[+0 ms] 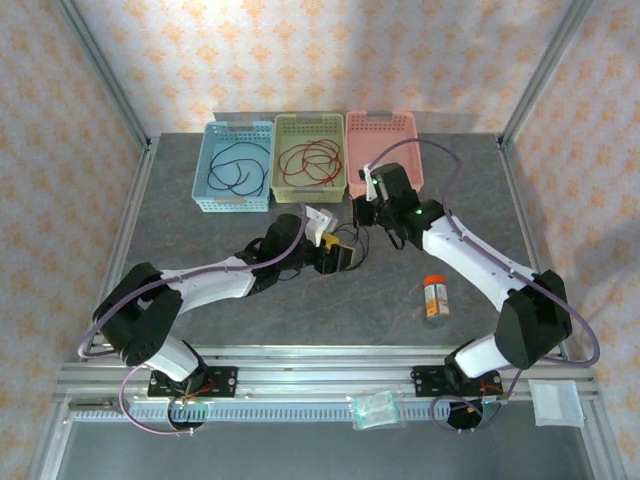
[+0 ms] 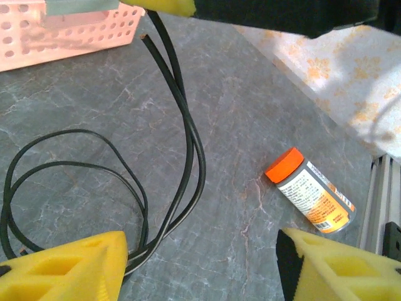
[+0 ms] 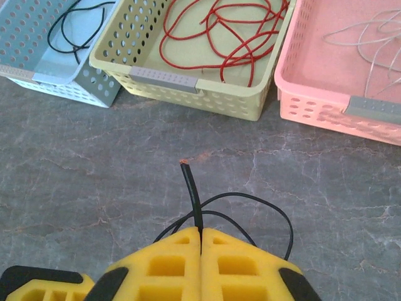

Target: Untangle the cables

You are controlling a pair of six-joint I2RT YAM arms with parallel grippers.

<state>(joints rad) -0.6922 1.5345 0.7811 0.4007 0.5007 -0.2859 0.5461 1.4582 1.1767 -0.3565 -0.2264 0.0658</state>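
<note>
Black cable (image 3: 192,191) clamped in my right gripper (image 3: 200,235), cut end pointing at the yellow basket (image 3: 232,106).
My left gripper (image 2: 200,260) unclenched; its wrist view adds slack loops on the table (image 2: 250,125).

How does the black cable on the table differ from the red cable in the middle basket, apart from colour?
The black cable lies on the grey table; the red cable lies inside the yellow-green basket. The right gripper pinches the black cable near its end; the red cable lies free. Both are thin and looped.
</note>
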